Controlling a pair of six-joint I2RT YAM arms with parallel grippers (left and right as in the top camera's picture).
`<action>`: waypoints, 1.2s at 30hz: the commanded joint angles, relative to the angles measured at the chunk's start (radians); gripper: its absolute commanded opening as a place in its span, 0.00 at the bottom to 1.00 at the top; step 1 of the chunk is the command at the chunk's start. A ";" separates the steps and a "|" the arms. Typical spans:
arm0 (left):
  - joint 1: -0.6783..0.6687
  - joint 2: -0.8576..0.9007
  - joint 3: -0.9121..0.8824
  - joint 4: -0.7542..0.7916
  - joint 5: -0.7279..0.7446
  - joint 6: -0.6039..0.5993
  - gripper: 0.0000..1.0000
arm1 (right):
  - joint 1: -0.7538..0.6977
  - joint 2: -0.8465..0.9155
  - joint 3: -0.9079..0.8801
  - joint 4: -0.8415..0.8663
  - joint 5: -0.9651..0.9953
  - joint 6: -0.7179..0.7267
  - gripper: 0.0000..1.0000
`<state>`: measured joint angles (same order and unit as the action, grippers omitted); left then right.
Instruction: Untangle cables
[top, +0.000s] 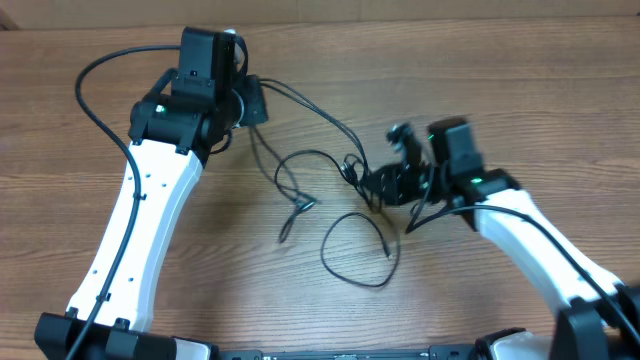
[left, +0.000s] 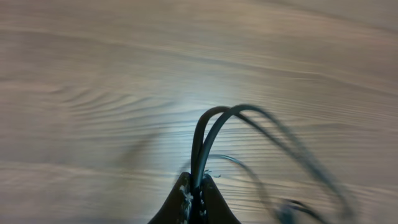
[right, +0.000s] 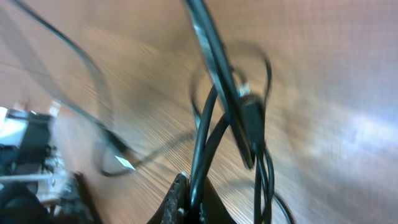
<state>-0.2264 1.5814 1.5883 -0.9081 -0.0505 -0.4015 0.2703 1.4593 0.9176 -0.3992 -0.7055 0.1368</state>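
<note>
Thin black cables (top: 330, 200) lie looped on the wooden table between the two arms, with a tangle near the right gripper and a plug end (top: 305, 206) in the middle. My left gripper (top: 255, 100) at the upper left is shut on two cable strands (left: 208, 134) that arc away from its fingertips (left: 197, 183). My right gripper (top: 385, 185) is shut on cable strands in the tangle; the right wrist view shows its fingertips (right: 191, 190) pinching black cables (right: 211, 106), with a plug (right: 252, 121) hanging among them.
The wooden table (top: 480, 70) fills the view. A large loose cable loop (top: 355, 255) lies near the front centre. The left arm's own thick cable (top: 95, 95) arcs out at the upper left. The left arm shows blurred in the right wrist view (right: 25, 162).
</note>
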 joint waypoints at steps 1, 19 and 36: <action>0.024 0.040 0.002 -0.025 -0.166 -0.004 0.04 | -0.069 -0.113 0.086 -0.002 -0.077 -0.010 0.04; 0.196 0.059 0.002 -0.170 -0.270 -0.135 0.04 | -0.357 -0.219 0.098 -0.272 0.773 0.217 0.04; 0.106 0.063 0.002 -0.002 0.470 0.083 0.80 | -0.355 -0.219 0.098 -0.162 -0.278 -0.064 0.04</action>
<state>-0.0814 1.6386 1.5883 -0.9211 0.2489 -0.3988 -0.0834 1.2430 1.0012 -0.5850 -0.6647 0.1543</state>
